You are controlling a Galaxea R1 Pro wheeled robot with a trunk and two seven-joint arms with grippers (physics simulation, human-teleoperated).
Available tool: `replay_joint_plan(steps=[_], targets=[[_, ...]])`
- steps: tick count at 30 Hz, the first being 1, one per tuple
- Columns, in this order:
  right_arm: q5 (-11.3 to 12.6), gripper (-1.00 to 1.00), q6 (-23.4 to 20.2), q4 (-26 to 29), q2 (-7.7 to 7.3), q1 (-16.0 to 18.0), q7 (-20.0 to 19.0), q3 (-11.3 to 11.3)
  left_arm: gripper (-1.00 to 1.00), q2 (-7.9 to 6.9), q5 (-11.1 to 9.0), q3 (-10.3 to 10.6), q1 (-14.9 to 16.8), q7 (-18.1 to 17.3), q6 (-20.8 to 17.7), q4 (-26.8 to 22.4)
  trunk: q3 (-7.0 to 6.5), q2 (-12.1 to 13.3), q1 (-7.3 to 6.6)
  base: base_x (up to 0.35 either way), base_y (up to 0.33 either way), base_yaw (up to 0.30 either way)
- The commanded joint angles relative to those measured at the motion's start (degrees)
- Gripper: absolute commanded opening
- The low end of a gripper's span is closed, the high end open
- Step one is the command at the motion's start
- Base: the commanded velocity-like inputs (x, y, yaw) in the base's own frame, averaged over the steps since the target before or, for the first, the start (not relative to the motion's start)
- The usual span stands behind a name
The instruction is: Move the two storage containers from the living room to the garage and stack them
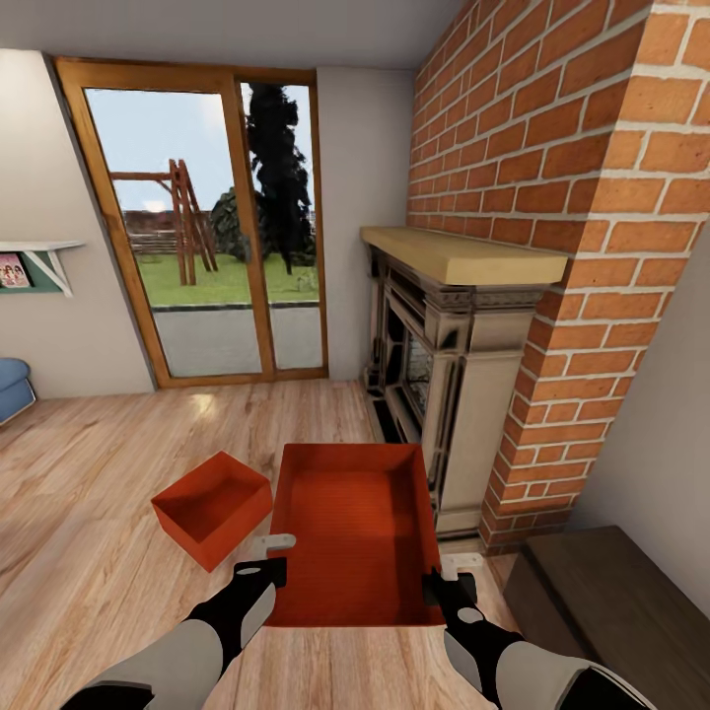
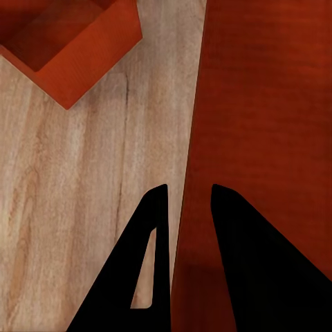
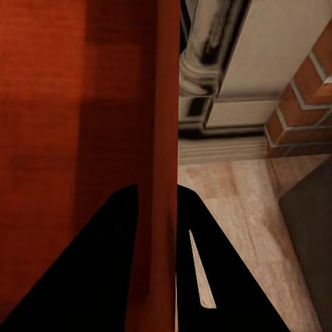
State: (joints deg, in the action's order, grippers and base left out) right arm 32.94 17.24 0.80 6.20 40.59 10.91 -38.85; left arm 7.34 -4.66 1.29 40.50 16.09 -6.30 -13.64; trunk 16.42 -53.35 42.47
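Observation:
In the living room, one storage container [image 1: 355, 532], an orange-red lidless box, is held level in front of me by both arms. My left gripper [image 1: 266, 558] is shut on its left wall, the fingers straddling that wall [image 2: 188, 197]. My right gripper [image 1: 449, 584] is shut on the right wall in the same way [image 3: 158, 194]. The open top of the held box [image 2: 270, 104] faces up. The other storage container [image 1: 212, 508] sits at an angle on the wood-plank floor just to its left, and one of its corners [image 2: 69, 41] appears in the left wrist view.
The brick fireplace [image 1: 444, 394] with its carved surround stands close on the right. A dark low bench [image 1: 602, 592] lies at the near right. A glass door [image 1: 207, 247] is straight ahead, a blue seat [image 1: 12, 387] at the far left. Wood floor [image 1: 99, 473] stretches left.

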Motion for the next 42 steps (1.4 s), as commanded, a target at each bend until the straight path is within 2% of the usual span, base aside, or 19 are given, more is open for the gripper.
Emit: replay_joint_plan(steps=[1,16,42], targets=[[0.63,-1.00,0.04,-0.10,0.04,0.02,0.07,0.79,-1.00,0.04,0.89,-1.38,0.04,0.43,-0.03,-0.34,0.07,-0.05,0.00,0.000,0.000,0.000],[0.63,-1.00,0.08,-0.10,0.04,0.02,0.07,0.79,-1.00,0.04,0.89,-1.38,0.04,0.43,-0.03,-0.34,0.07,-0.05,0.00,0.000,0.000,0.026],[0.62,-1.00,0.08,-0.10,0.10,0.02,0.07,0.79,-1.00,0.04,0.89,-1.38,0.02,0.43,-0.03,-0.34,-0.93,-0.05,0.00,0.000,0.000,0.264]])
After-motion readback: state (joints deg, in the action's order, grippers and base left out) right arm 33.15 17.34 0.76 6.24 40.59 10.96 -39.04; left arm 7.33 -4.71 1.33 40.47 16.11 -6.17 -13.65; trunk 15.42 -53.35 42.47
